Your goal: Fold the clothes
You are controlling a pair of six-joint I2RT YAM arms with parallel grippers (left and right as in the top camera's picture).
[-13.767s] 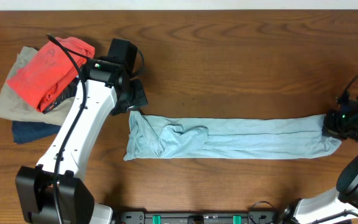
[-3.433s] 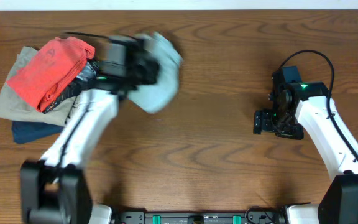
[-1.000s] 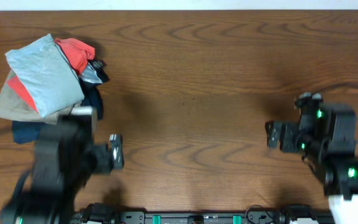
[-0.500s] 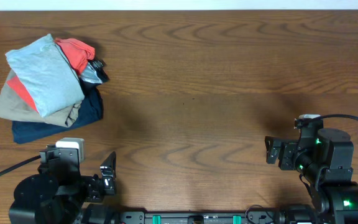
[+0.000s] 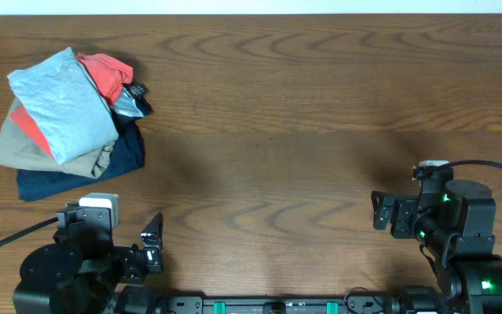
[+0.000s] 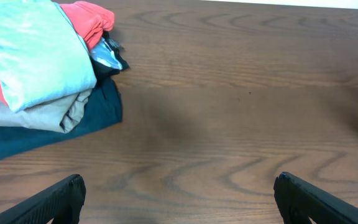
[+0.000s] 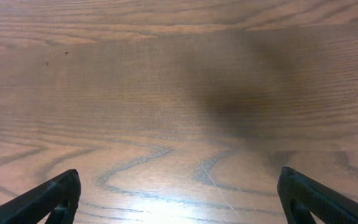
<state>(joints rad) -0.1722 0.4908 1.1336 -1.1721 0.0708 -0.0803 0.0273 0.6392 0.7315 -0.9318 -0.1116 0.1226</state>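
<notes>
Both tools stand wide open and empty: my left tool (image 6: 178, 202) hangs on the near side of the stack (image 5: 59, 179), and my right tool (image 7: 179, 196) is well apart to the stack's right, over bare worktop (image 5: 277, 131). Atop the stack lie the clothes (image 5: 64, 105), folded, long axis slanting away leftward, partly covering the coral-red garment (image 5: 107, 68). The left arm is nearer; I judge the folding done.

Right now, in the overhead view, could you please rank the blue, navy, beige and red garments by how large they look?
Largest: blue garment, on top of the pile.
Next: navy and beige, which look alike and are both mostly covered.
Smallest: red.
</notes>
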